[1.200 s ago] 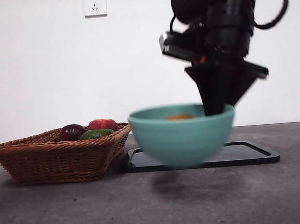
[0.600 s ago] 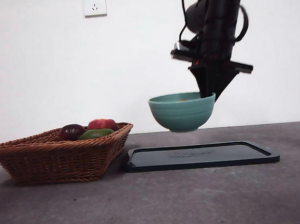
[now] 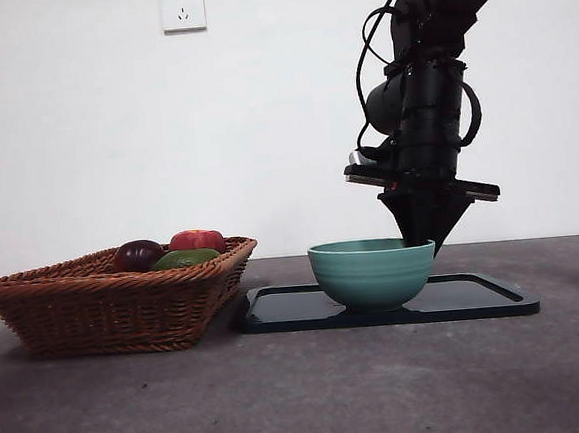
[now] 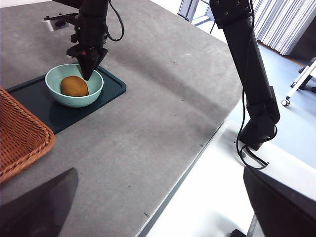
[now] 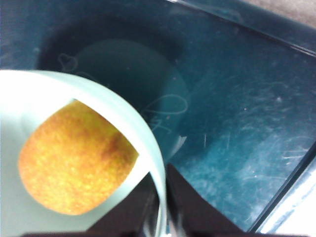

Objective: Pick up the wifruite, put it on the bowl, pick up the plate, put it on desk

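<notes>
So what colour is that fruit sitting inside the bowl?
The fruit is a dull brown-orange, fuzzy-looking; the right wrist view shows it best, inside the teal-green bowl.

I work in what looks like a robotics lab: a bare white wall (image 3: 83,142) with a single power socket (image 3: 183,6) stands behind my grey desk (image 3: 304,396). Beside the desk, a second black robot arm (image 4: 249,74) stands on a white base, with a wheeled stand's leg (image 4: 298,84) and blinds (image 4: 281,22) beyond it.
</notes>
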